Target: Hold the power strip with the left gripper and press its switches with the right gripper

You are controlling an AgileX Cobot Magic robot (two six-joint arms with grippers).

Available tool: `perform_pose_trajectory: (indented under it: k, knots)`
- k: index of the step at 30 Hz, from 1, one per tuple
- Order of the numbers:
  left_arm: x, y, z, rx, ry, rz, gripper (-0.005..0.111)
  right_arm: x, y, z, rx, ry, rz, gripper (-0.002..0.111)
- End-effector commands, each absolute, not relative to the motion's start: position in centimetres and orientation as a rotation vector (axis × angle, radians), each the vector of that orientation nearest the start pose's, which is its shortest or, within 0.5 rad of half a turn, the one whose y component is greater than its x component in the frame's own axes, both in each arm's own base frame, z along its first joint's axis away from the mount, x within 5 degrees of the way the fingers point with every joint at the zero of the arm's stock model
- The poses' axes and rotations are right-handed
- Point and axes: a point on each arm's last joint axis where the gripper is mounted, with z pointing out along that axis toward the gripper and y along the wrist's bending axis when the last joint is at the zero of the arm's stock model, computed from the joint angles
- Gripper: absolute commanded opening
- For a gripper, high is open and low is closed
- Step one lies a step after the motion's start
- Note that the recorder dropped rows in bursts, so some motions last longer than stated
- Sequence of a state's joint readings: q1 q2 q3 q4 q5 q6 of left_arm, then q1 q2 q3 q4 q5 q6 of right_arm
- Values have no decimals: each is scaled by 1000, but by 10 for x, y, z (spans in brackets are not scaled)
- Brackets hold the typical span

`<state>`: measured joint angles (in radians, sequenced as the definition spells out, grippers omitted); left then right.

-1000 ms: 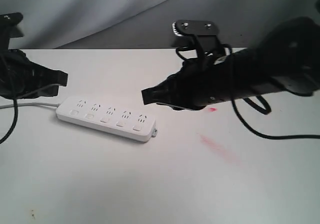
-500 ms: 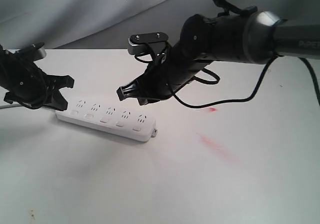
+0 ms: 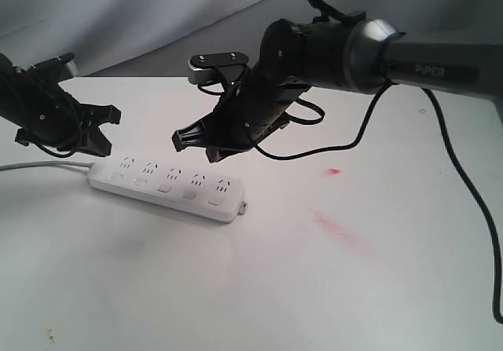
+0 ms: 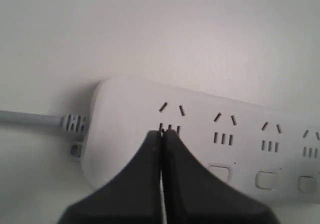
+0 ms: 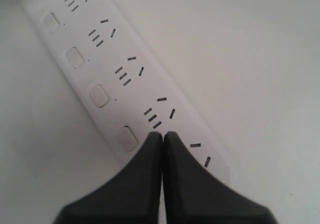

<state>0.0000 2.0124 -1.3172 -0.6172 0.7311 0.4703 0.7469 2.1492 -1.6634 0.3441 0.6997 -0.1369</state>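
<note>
My right fingers (image 5: 149, 159), pressed together, have swung over the power strip (image 3: 167, 183); left fingers (image 4: 149, 159), likewise closed, hover at its cord end, holding nothing.

a white desk (image 3: 236, 288) fills most of the exterior view, its surface plain and matte. on the right half of it lies a small bright red spot (image 3: 333, 171). near that spot, lower in the view, a longer and paler red smear (image 3: 339, 229) runs slantwise. a few tiny dark specks (image 3: 51, 335) sit by the lower left corner of the view, and a faint grey dot (image 3: 422, 111) marks the desk toward the right. beyond the desk's far edge hangs a grey backdrop (image 3: 141, 13), creased, with a paler band slanting across it.
</note>
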Motion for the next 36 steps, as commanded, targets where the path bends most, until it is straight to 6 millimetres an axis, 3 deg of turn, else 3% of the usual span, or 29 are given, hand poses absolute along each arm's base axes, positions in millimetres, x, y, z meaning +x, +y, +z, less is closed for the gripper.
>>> perform_pose_trajectory:
  k: [1,9,15,20,36]
  knots:
    - [403,-33,147,89,2799,-531,0,334,333,192,-889,2592,521,0]
    - [402,-30,145,90,2819,-473,0,330,328,185,-906,2692,441,0]
    - [403,-29,137,83,2839,-474,0,316,344,174,-968,2695,404,0]
    - [402,-30,132,84,2856,-481,0,311,349,161,-993,2693,274,0]
    - [403,-30,132,82,2850,-476,0,311,357,155,-928,2697,359,0]
